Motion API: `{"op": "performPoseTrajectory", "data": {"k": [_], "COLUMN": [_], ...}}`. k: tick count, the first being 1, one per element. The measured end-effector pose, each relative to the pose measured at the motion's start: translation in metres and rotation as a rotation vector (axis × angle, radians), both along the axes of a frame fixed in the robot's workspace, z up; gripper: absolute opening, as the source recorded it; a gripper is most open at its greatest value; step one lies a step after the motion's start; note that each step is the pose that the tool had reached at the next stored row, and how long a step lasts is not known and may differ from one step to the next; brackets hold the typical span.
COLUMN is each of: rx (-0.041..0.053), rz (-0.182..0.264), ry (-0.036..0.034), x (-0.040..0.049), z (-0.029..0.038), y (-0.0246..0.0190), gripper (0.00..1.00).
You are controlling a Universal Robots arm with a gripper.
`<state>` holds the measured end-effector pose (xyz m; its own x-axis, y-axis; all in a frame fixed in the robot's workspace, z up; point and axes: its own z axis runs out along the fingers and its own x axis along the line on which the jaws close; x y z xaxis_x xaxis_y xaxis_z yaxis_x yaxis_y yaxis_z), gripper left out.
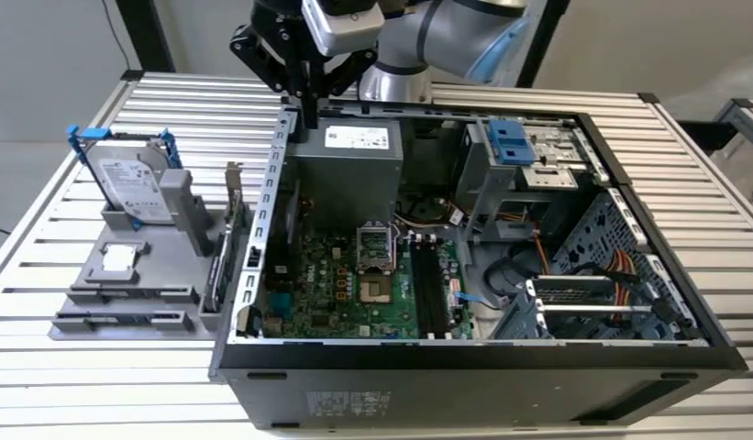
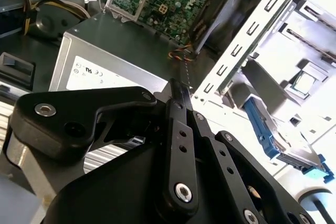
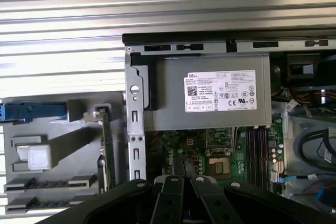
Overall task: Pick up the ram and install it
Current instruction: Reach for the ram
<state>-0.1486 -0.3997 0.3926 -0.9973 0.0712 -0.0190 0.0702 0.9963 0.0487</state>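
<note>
The black gripper (image 1: pixel 305 96) is hovering over the rear edge of the open black tower computer case (image 1: pixel 474 362). Its fingers are drawn narrow and holding nothing, just above the silver power supply box (image 3: pixel 220 98) with the white label. The long black memory slots (image 3: pixel 255 145) on the green motherboard (image 3: pixel 168 141) are lying well apart from the gripper, and the grey holder tray (image 1: pixel 131 275) is sitting on the ribbed metal table (image 1: pixel 58 385) beside the case, at the exterior view's left.
</note>
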Motion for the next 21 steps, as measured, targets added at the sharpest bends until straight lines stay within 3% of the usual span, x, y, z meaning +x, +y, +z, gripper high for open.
{"op": "performPoseTrajectory", "data": {"k": [21], "rx": [0.0000], "rz": [0.000], "ry": [0.0000], "x": [-0.0103], "z": [0.0000], "y": [-0.0008], "gripper": [0.00]}}
